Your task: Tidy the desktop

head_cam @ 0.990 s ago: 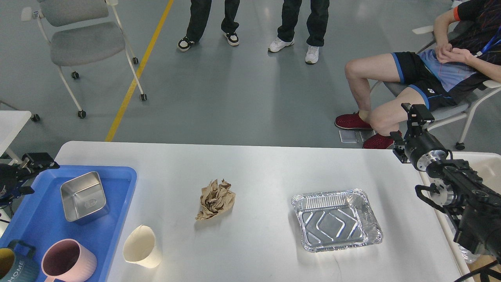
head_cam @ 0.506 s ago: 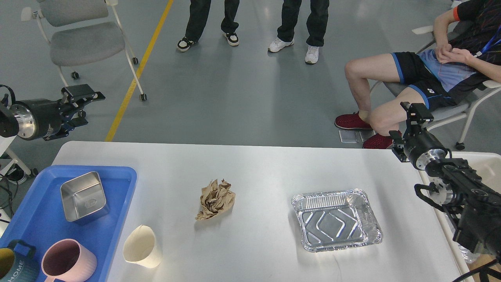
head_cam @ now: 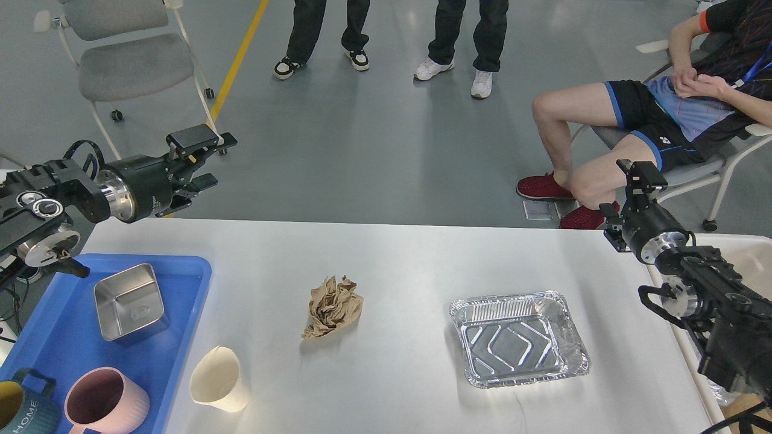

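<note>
The robot's left gripper (head_cam: 204,160) hangs in the air past the far left edge of the table with its two black fingers spread apart and nothing between them, so it looks to be at the reaching stage, picking its first target. The right gripper (head_cam: 640,175) is held up off the far right corner, its fingers spread open; it carries nothing I can see. Below them lies the wide matte white desktop (head_cam: 410,253), and three loose things sit on it: a crumpled brown paper wad (head_cam: 332,306) near the middle, a cream paper cup standing upright just beside the blue plastic tray (head_cam: 190,289), and an empty silver foil tray (head_cam: 517,337) toward the right. The blue tray already holds a square steel container (head_cam: 128,300), a ribbed pink mug (head_cam: 105,402) and a dark teal mug (head_cam: 24,408). My guess is the left arm must come down and inward over the wad or the cup, fingers straddling it before they close. The only clear writing is "HOME" on the teal mug; a small mark on the seated man's shorts (head_cam: 662,140) is too small to read
</note>
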Motion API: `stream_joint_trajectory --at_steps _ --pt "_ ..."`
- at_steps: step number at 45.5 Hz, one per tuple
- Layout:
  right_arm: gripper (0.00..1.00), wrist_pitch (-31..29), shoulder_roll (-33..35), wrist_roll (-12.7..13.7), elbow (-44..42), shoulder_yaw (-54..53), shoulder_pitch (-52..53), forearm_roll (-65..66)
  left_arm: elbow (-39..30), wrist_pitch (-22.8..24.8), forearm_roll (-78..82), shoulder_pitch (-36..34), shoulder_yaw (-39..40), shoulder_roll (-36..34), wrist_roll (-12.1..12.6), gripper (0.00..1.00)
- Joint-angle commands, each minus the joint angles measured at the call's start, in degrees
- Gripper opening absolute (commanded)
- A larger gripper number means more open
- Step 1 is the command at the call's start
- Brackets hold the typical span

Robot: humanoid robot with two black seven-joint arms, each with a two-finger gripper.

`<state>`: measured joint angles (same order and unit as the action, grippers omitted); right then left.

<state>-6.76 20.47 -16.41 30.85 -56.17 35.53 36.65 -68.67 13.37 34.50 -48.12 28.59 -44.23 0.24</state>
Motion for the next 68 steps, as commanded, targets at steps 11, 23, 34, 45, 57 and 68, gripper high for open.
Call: stream_joint_trajectory --at_steps 11,23,34,45,57,68 --pt "1.0 -0.01 0.27 -0.02 -0.01 0.01 -0.28 0.0 0.73 -2.47 -10.24 12.17 19.82 16.1 -3.5 0.97" --pt "1.0 -0.01 0.19 -0.02 -0.27 0.01 -0.54 0.0 10.92 -1.94 -11.47 20.79 40.12 34.02 -3.58 0.97" --pt "1.0 -0.01 0.27 0.07 -0.27 0.01 -0.63 0.0 15.15 -0.89 -11.56 23.69 48.49 42.21 -3.58 0.97" --pt "1.0 -0.01 0.19 0.24 -0.01 0.01 -0.46 0.0 20.5 0.08 -16.47 23.6 54.81 45.64 -3.58 0.97" --pt "1.0 -0.54 0.36 0.51 0.17 0.1 -0.46 0.0 21.21 0.08 -16.57 24.39 53.59 45.73 -3.58 0.97" --pt "1.0 -7.3 7.91 3.13 6.23 5.19 -0.37 1.14 21.3 -0.71 -16.3 24.04 47.96 45.64 -3.67 0.97"
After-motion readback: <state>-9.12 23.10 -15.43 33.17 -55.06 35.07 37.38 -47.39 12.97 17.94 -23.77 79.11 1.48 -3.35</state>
